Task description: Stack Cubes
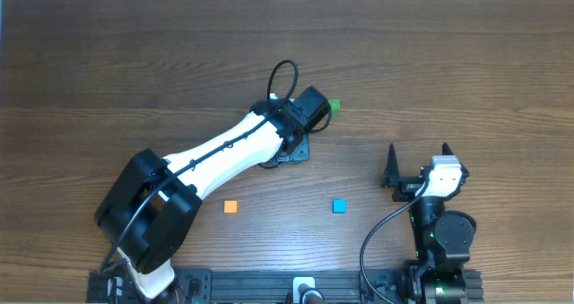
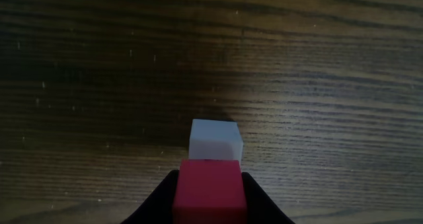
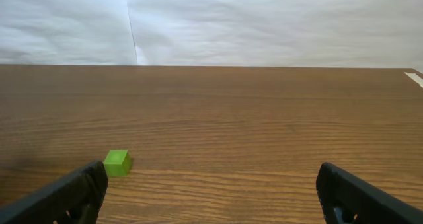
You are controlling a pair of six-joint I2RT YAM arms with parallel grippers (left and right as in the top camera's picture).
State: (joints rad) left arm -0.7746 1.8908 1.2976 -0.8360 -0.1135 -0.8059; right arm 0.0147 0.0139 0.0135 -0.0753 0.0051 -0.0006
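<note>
From above, the left end effector (image 1: 316, 108) hangs over the middle of the table (image 1: 108, 53), near a green cube (image 1: 334, 107), with an orange cube (image 1: 230, 206) and a blue cube (image 1: 339, 205) lying apart at the near side; the right end effector (image 1: 418, 160) rests released at the right. The left wrist view shows a red cube (image 2: 208, 191) clenched between the fingers (image 2: 261, 204), with a pale cube (image 2: 216, 139) on the table just beyond it. The right wrist view shows the green cube farther off to the left.

Left arm (image 1: 224, 150): white link shell, black joint housings, black cable loop (image 1: 285, 63) at 12 o'clock of wrist. Right arm (image 1: 437, 228): black, white wrist block (image 1: 446, 173), green base lights (image 1: 430, 237), black cable (image 1: 362, 255) at 8 o'clock. Right gripper (image 1: 419, 150): black tapered fingers.
</note>
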